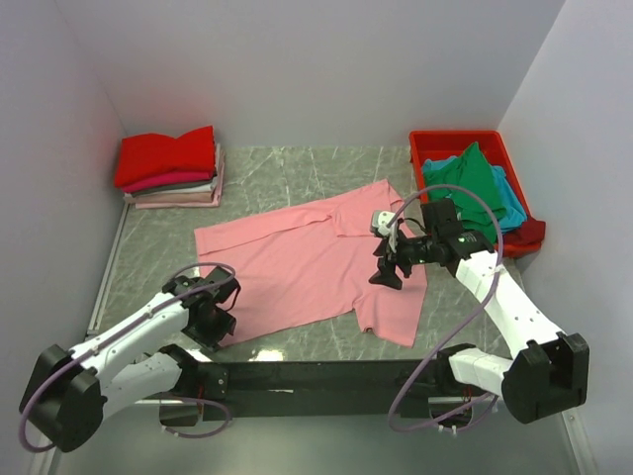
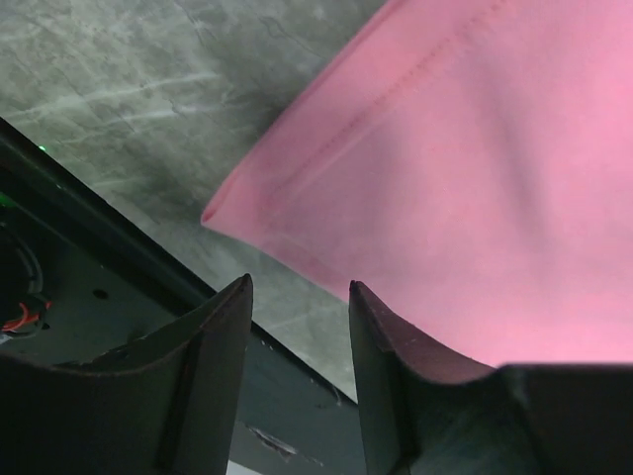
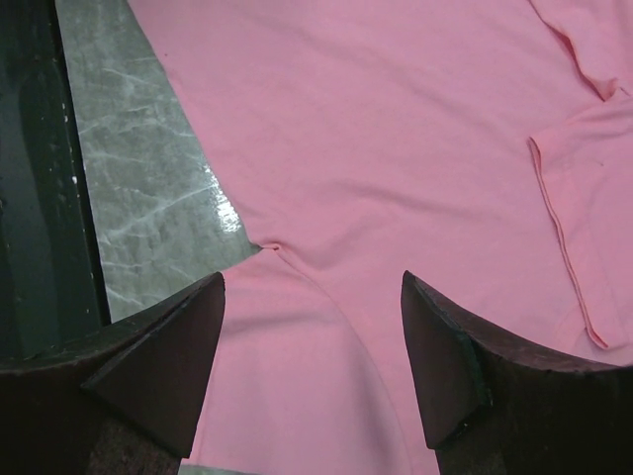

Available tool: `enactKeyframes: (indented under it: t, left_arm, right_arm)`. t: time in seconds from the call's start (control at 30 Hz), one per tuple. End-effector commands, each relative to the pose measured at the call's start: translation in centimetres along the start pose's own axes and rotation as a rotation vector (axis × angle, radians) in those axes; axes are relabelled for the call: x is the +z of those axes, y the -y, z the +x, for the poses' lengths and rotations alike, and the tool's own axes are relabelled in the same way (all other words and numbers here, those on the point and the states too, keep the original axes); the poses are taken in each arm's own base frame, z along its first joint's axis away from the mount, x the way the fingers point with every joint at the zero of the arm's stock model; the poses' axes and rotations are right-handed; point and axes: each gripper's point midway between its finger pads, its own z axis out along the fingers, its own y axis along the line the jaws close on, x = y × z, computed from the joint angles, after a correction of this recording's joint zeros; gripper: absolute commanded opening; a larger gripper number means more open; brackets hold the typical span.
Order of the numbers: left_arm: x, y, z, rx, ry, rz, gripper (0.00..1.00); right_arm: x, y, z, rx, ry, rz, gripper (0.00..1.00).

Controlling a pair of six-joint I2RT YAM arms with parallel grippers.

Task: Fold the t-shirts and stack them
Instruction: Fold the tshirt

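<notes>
A light pink t-shirt [image 1: 297, 262] lies in the middle of the table, its far side and sleeve folded over onto the body. My left gripper [image 1: 220, 315] is open and empty at the shirt's near left hem corner [image 2: 213, 213], which lies just beyond its fingertips [image 2: 242, 287]. My right gripper [image 1: 388, 272] is open and empty, hovering over the shirt's right side near the sleeve seam and armpit [image 3: 269, 245]. A folded stack of shirts [image 1: 170, 166], red on top, sits at the back left. Green [image 1: 470, 178] and teal-blue [image 1: 509, 203] shirts lie in the red bin.
The red plastic bin [image 1: 460, 143] stands at the back right. The black base rail [image 1: 326, 374] runs along the table's near edge, also in the left wrist view [image 2: 89, 287]. White walls close the table on three sides.
</notes>
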Motion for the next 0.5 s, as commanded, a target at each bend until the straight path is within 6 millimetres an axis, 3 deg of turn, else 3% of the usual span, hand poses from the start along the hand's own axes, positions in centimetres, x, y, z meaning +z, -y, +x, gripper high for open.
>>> enactKeyframes:
  t: [0.0, 0.23, 0.47]
  left_arm:
    - [-0.1, 1.0, -0.6, -0.008, 0.038, 0.005, 0.48]
    - [1.4, 0.8, -0.5, -0.015, 0.048, -0.017, 0.43]
    - [2.7, 0.4, -0.3, -0.004, 0.047, -0.049, 0.39]
  right_arm:
    - [-0.5, 0.7, -1.1, -0.016, 0.038, 0.014, 0.78]
    - [-1.1, 0.5, -0.9, 0.0, 0.029, -0.002, 0.78]
    - [-2.3, -1.1, -0.9, -0.045, -0.011, -0.039, 0.78]
